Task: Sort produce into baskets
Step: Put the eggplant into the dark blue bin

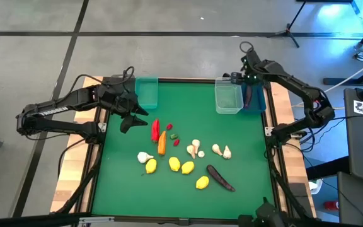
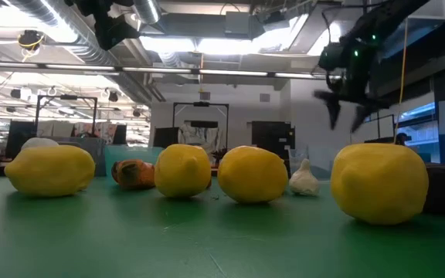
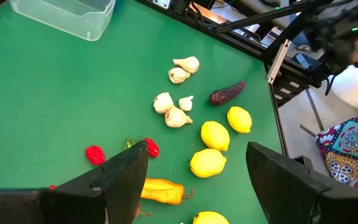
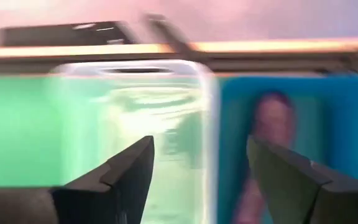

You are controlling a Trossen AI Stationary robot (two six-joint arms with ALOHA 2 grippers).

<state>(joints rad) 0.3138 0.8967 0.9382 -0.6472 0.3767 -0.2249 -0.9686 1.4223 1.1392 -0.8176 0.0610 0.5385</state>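
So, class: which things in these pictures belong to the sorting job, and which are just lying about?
Job:
lemons
garlic
eggplant
orange pepper
red pepper
teal basket
clear basket
blue basket

Lying about:
patterned cloth
tripod

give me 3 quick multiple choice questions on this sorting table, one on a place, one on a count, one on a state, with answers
1. Where does the eggplant near the right gripper lie?
A. in the blue bin
B. in the clear bin
C. on the mat

2. How many lemons lie on the green mat?
A. two
B. four
C. seven

3. How do the left gripper jaws stand?
A. open and empty
B. shut on an orange pepper
C. shut on a lemon

Answers: 1 A, purple shape inside blue walls. 2 B, four yellow pieces seen from above. 3 A, nothing between its fingers.
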